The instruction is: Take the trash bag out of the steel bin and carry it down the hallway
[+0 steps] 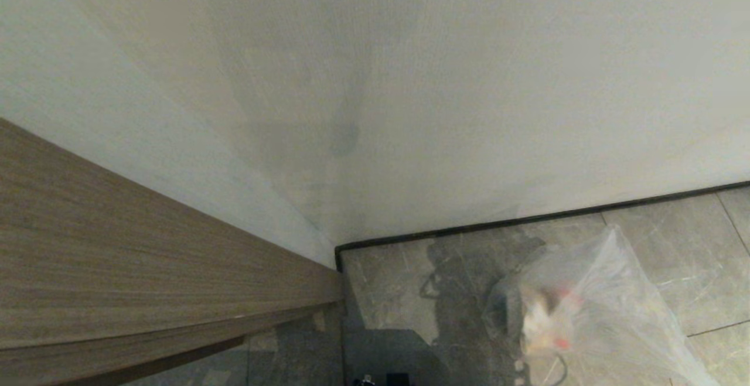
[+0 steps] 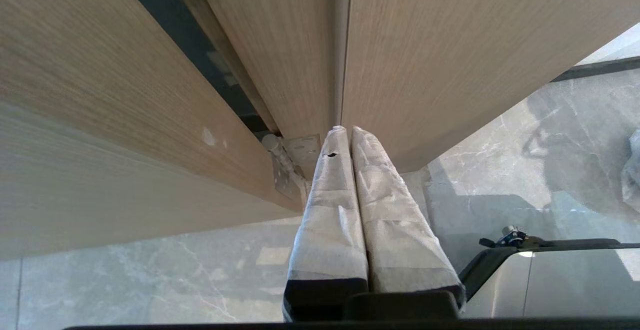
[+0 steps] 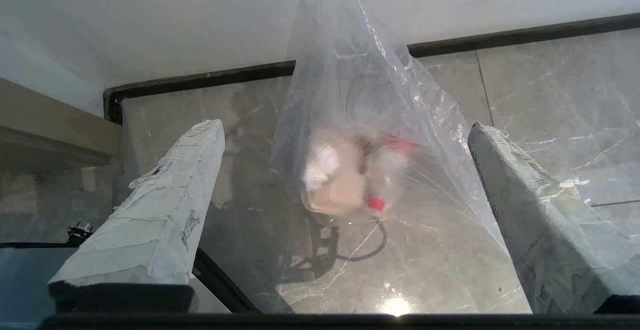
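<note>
The trash bag (image 1: 592, 310) is a clear, crinkly bag low on the right of the hallway floor (image 1: 398, 280), with litter and red bits showing blurred through it. In the right wrist view the trash bag (image 3: 360, 159) lies between and beyond the two taped fingers (image 3: 165, 210) of my right gripper (image 3: 342, 124). That gripper is wide open and its film runs along one finger; neither pad presses on it. My left gripper (image 2: 345, 129) is shut and empty, pointing at a wooden door. The steel bin is out of view.
A wood-grain door panel (image 1: 146, 269) fills the left, with its hinge (image 2: 287, 170) just beyond my left fingertips. White walls meet in a corner ahead, with black skirting (image 1: 527, 219) along the grey marbled tiles. Part of my own base (image 2: 550, 270) shows low down.
</note>
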Robot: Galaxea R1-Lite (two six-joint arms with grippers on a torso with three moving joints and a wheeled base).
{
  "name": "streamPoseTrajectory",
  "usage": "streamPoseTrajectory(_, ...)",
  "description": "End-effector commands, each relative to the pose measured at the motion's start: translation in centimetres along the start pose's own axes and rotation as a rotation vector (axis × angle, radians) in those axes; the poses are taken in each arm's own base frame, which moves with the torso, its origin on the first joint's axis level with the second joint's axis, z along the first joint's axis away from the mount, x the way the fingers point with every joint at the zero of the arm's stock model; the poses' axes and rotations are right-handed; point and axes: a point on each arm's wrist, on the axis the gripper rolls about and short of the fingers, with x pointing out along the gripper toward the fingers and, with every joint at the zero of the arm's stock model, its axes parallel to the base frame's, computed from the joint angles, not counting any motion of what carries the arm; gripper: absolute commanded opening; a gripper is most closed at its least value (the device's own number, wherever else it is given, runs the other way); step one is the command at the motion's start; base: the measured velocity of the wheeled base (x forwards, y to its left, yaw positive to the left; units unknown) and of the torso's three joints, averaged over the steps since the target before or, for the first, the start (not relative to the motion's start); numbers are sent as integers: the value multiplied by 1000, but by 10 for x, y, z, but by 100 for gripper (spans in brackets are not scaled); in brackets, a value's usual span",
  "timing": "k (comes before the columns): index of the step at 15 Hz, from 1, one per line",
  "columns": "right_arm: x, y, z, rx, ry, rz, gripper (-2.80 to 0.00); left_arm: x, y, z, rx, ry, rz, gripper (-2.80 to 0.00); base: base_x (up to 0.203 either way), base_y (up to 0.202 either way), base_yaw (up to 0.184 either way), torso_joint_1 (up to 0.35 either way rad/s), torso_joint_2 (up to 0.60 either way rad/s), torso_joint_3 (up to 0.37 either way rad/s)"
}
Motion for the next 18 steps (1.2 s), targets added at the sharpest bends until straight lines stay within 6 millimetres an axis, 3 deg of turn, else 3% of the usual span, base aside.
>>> streamPoseTrajectory(1,0,0,0,0,3,0,0,0,0,0,-2,-2,1,-280,0,0,0,0,0,0)
streamPoseTrajectory(18,0,0,0,0,3,0,0,0,0,0,-11,0,0,-280,0,0,0,3,3,188)
